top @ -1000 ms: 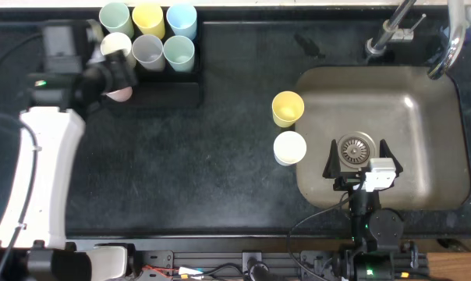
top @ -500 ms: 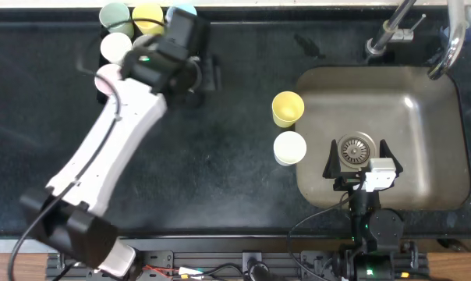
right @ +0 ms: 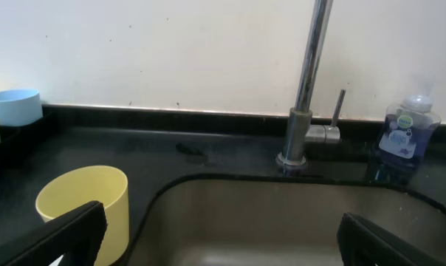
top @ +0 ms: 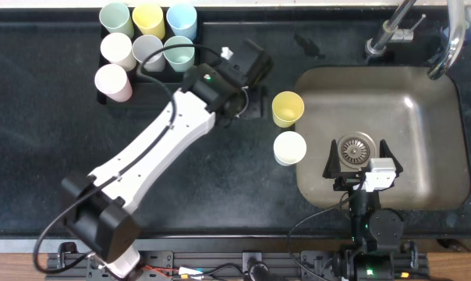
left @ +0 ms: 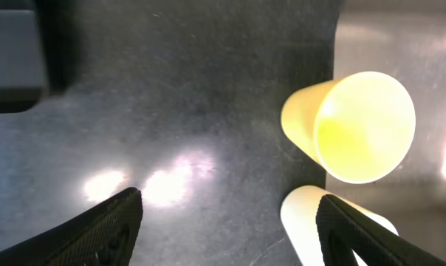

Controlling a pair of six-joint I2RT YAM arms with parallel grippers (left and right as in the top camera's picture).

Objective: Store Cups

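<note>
The sink (top: 423, 109) is the reference for every position. It is a steel basin with a drain (top: 355, 148) in its floor. My right gripper (top: 358, 160) hangs over the near part of the basin, at the drain. Its fingers are spread wide and hold nothing.

The two loose cups stand upright on the black counter (top: 220, 179), just outside the sink's left rim. The loose white cup (top: 290, 147) is the nearer one. The loose yellow cup (top: 288, 108) stands just behind it, close to it. Both are plain, tapered and open at the top.

My left gripper (left: 230, 236) hovers left of the sink, beside the loose yellow cup. Its fingers are released, wide apart and empty.

The black tray (top: 154, 90) lies well left of the sink, at the counter's far edge. It holds six upright cups in two rows:
- front row: cream cup (top: 116, 48), grey cup (top: 148, 50), pale green cup (top: 178, 53);
- back row: mint cup (top: 115, 16), stored yellow cup (top: 148, 17), blue cup (top: 181, 17).

A pink cup (top: 113, 83) stands at the tray's near left corner. I cannot tell whether it is in the tray or beside it.

The faucet (top: 391, 31) rises behind the sink.
</note>
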